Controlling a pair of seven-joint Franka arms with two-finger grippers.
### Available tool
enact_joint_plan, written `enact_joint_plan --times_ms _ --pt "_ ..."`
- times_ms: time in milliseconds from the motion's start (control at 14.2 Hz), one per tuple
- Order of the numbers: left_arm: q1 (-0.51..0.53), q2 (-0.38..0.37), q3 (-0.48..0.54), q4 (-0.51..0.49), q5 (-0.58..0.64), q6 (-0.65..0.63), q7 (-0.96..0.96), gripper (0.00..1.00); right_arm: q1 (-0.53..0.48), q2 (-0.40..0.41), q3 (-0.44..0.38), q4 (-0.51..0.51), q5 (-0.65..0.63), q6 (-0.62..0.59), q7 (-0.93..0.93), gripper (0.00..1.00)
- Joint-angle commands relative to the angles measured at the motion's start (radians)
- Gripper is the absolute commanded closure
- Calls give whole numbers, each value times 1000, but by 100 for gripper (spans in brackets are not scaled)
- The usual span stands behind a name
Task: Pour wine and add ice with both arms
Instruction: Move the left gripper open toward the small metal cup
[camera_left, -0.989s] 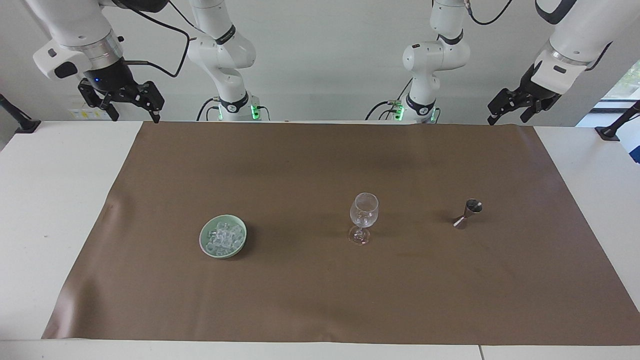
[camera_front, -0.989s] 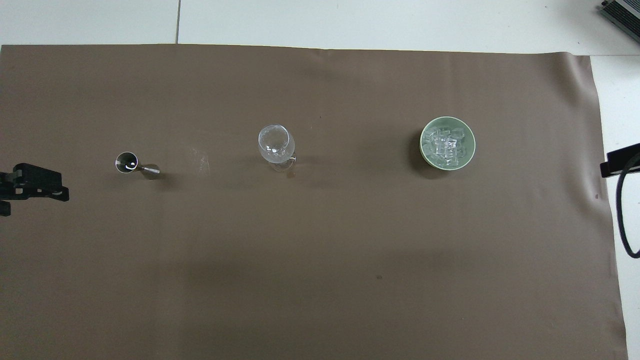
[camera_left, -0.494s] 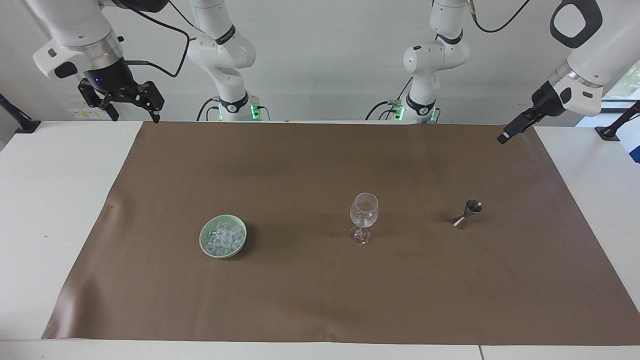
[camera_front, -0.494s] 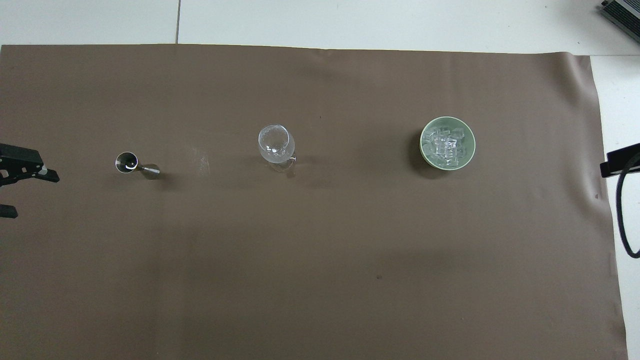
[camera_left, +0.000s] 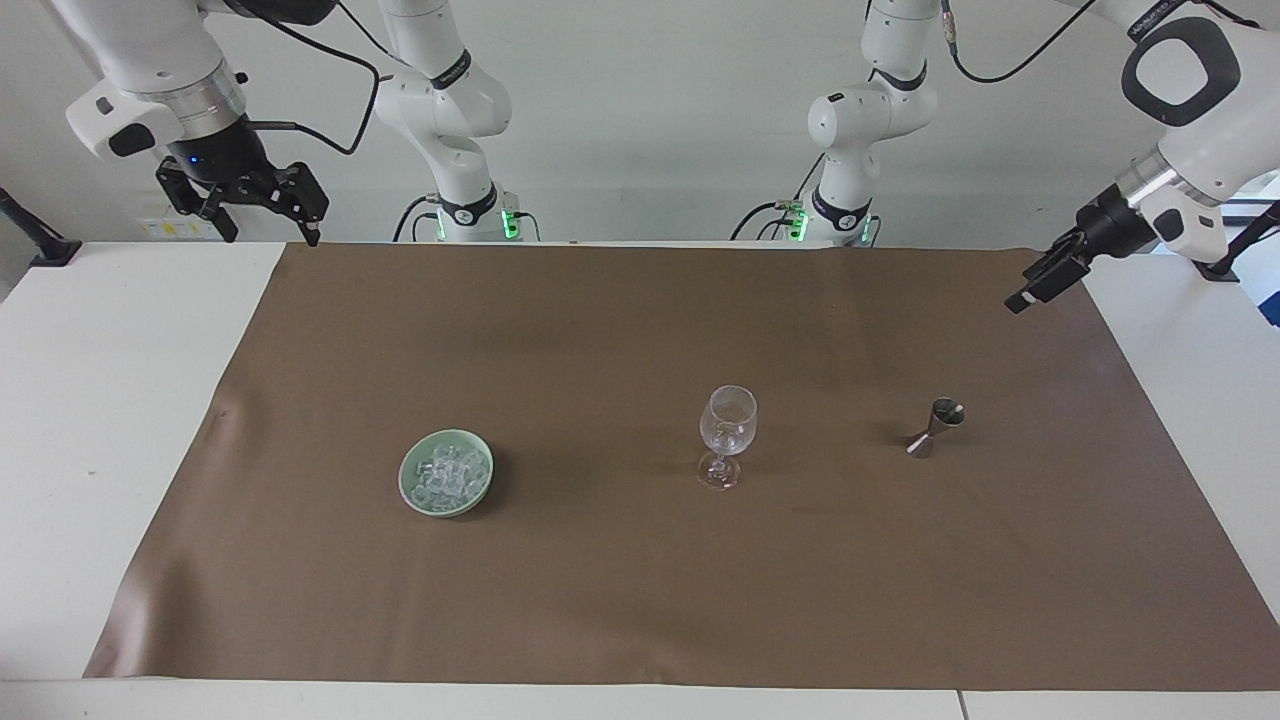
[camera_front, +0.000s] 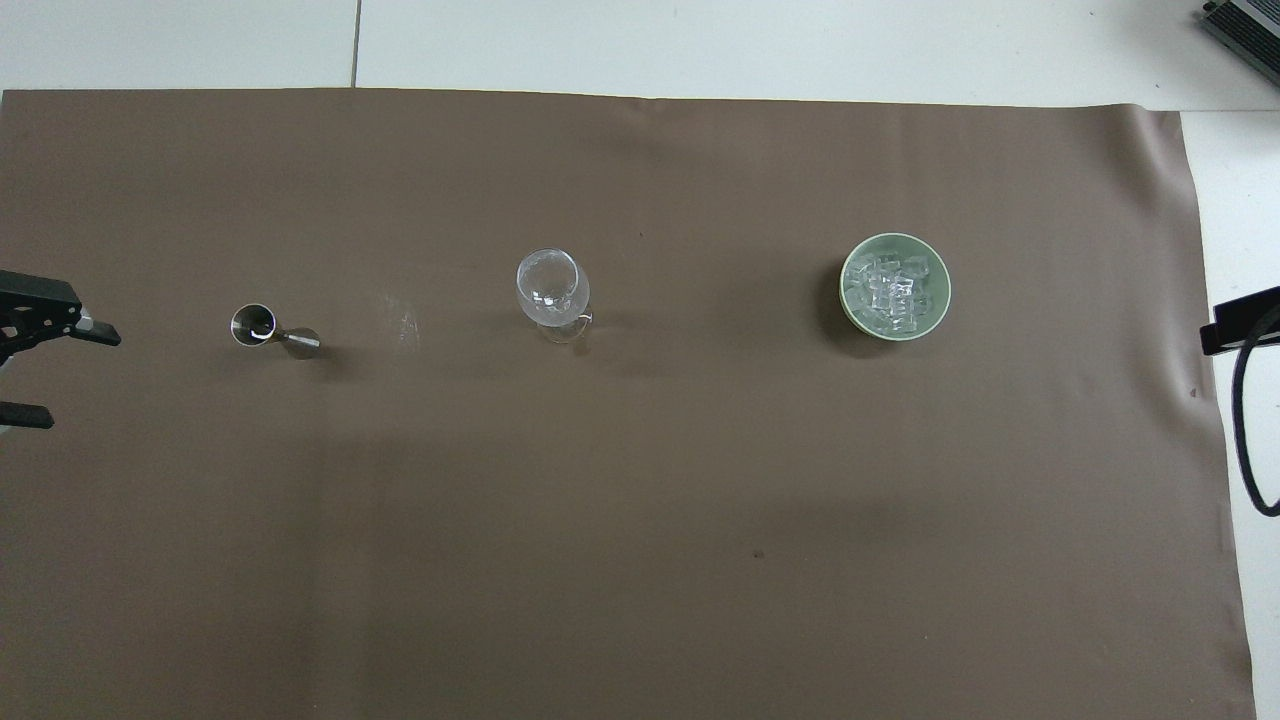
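While both arms hang clear of the glass, right gripper sits over the mat corner at its own end, fingers spread, nothing held. Ice is in the green bowl toward that end of the glass, jigger toward the other. Left gripper hangs over the mat edge past the jigger, fingers apart, holding nothing.

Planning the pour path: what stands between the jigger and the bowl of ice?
Only the wine glass stands between the jigger and the green bowl of ice; overhead view shows bare mat otherwise.
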Motion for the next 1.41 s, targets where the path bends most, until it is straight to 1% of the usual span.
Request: enact_joint_plan --times_ms 0,141,424,636,918,1201,1342 --pt "22 0 -9 -36 -82 54 -158 0 -2 -15 2 -20 20 20 11 0" --pt "88 23 -10 -73 -171 86 -180 0 -2 -15 2 -20 20 20 11 0" --pt "146 57 -9 -167 -300 149 -193 0 -2 -15 2 -20 20 20 9 0" --pt "174 69 -9 -272 -386 213 -195 0 -2 -15 2 -20 20 20 11 0" --pt "159 53 -10 -392 -501 293 -193 0 -2 -15 2 -20 20 20 11 0" --pt "130 50 -10 -431 -540 333 -189 0 -2 -15 2 -20 20 20 9 0" --pt "136 60 -10 -444 -569 328 -155 0 -2 -15 2 -20 20 19 9 0"
